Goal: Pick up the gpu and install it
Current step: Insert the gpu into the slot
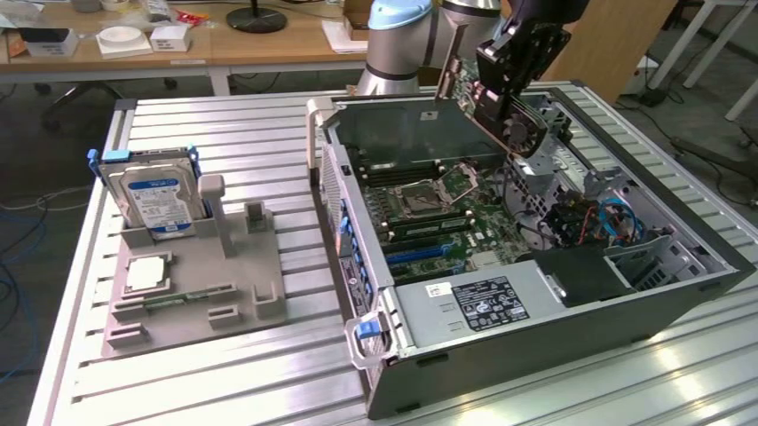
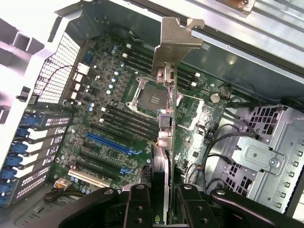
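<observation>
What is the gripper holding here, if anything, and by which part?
The gripper holds the gpu, clamped across the card's two faces near the middle of its length, above the open computer case.

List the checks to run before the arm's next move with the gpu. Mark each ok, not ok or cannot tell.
1. Grip: gpu clamped edge-on in the gripper: ok.
2. Clearance: gpu held above the motherboard inside the open computer case, not seated: ok.
3. Target: long blue slot has no card in it: ok.
4. Alignment: gpu is tilted and sits over the processor socket, not over the blue slot: not ok.
5. Metal bracket lined up with the case's rear opening: cannot tell.
6. Hard drive stands in its holder outside the case, out of the way: ok.
</observation>
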Motion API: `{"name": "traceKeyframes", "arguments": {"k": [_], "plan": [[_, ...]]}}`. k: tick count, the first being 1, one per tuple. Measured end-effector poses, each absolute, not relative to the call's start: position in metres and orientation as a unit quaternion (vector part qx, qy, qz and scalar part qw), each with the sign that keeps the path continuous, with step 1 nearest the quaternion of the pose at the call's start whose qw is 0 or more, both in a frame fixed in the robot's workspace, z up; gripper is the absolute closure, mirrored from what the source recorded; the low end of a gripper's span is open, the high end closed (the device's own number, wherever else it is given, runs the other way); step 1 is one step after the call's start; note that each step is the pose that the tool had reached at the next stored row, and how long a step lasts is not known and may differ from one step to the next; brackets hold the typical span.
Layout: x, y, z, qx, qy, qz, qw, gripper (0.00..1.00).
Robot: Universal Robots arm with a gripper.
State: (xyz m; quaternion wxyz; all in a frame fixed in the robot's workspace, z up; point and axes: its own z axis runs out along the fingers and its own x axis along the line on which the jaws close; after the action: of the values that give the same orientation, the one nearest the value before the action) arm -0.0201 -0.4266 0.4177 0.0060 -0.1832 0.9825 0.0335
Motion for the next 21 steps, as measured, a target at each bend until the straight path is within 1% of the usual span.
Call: {"name": "traceKeyframes", "arguments": {"k": [21], "plan": [[-0.0201, -0.4267, 0.4177, -0.247, 0.968, 0.036, 0.004, 0.73]]}}
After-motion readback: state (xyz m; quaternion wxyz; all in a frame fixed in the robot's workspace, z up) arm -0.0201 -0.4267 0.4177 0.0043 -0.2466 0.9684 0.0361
